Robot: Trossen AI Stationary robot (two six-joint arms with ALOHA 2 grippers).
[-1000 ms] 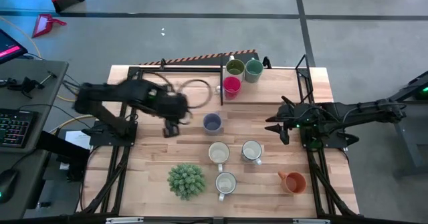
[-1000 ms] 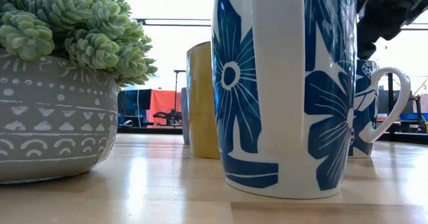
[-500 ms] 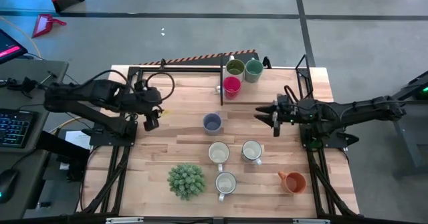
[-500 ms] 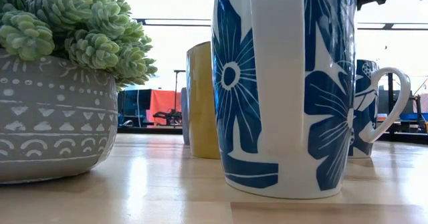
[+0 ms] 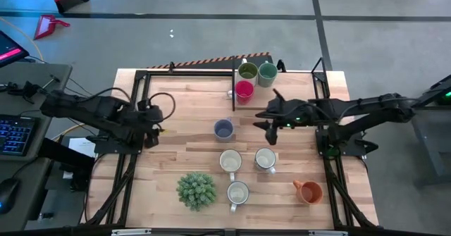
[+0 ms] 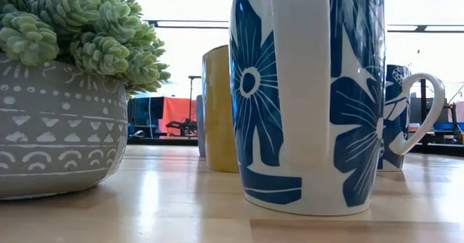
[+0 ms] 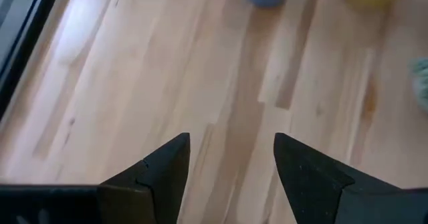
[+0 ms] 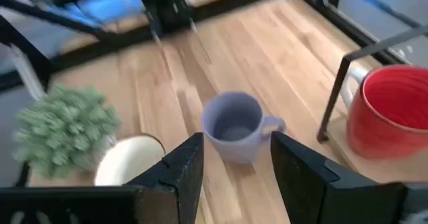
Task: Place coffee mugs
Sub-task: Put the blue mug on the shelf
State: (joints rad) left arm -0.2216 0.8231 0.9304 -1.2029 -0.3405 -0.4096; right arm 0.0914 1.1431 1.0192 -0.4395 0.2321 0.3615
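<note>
I've got the right hand [image 5: 270, 127] part open and empty, hanging at 3 o'clock of the small blue-grey ceramic mug [image 5: 223, 129] mid-desk [image 5: 190, 102] so it lines up for a grab, left hand [image 5: 150, 138] open, parked out at 9 o'clock.

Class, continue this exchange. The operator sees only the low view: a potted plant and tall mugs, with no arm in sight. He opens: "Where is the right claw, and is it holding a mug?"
Observer: The right claw is open and empty above the table, to the right of the blue-grey mug and apart from it.
Operator: Which way does it face?
Observer: Toward that mug, which stands upright just ahead of the open claw in the right wrist view.
Operator: And the left claw?
Observer: The left claw is open over bare wood near the table's left edge, holding nothing.
</note>
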